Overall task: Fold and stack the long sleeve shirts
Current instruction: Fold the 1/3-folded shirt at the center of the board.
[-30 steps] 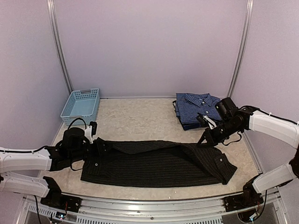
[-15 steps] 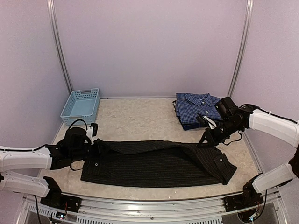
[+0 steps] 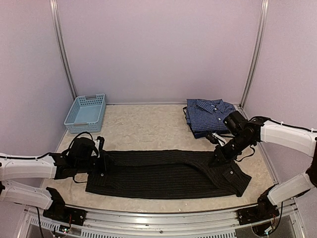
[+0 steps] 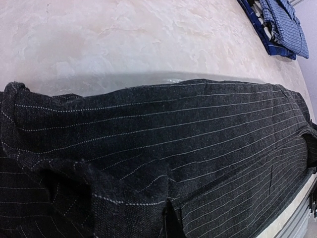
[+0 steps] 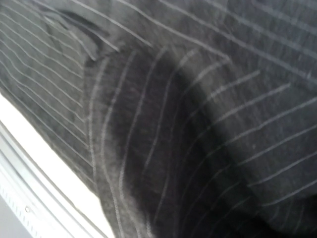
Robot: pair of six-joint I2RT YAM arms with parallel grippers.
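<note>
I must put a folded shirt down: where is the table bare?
Bare: the table behind the black shirt, between the basket and the blue shirt. Crowded: the right side, around the right gripper.

the black shirt (image 5: pixel 198 124) fills most of the blurred right wrist view; the blue shirt (image 4: pixel 282 27) is cut off at the left wrist view's top corner

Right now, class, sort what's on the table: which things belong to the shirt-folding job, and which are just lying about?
Belongs to the job: black pinstriped shirt; blue checked shirt, folded.
Just lying about: light blue basket.
</note>
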